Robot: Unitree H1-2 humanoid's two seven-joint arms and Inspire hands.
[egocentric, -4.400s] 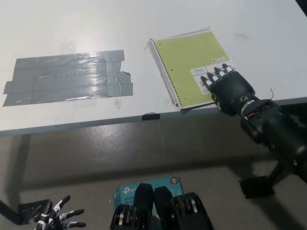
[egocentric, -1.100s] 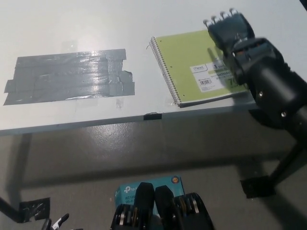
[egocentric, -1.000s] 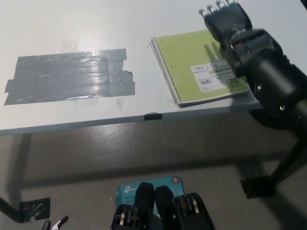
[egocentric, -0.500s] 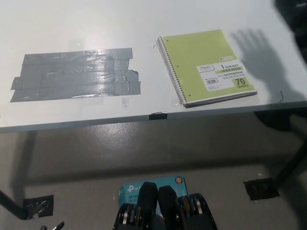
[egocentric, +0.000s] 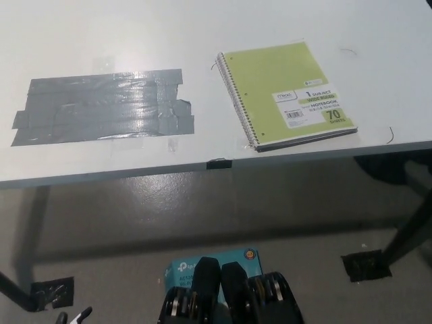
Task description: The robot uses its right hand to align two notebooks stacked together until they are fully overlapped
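The stacked notebooks (egocentric: 287,93) lie on the white bench (egocentric: 202,34), at its right side and close to the near edge. Only the green top cover is plainly seen; a thin dark line along the near short edge suggests a second book beneath, almost entirely covered. The spiral binding runs down the side facing the robot's left. The long axis runs from the near edge away toward the far side, tilted slightly, so the near left corner sits nearest the bench edge.

The right hand is not in view; whether it is spread or pressed together cannot be told. Of the left hand (egocentric: 71,316), only a sliver shows at the bottom left, well below the bench and well apart from the stack; its state cannot be told either.

Judgement: the stack lies toward the robot's right, so the right arm is the nearer one. Any residual offset appears to be along the near short edge, so a corrective push would come from there, along the long axis.

A patch of grey tape (egocentric: 101,108) lies well apart on the left.
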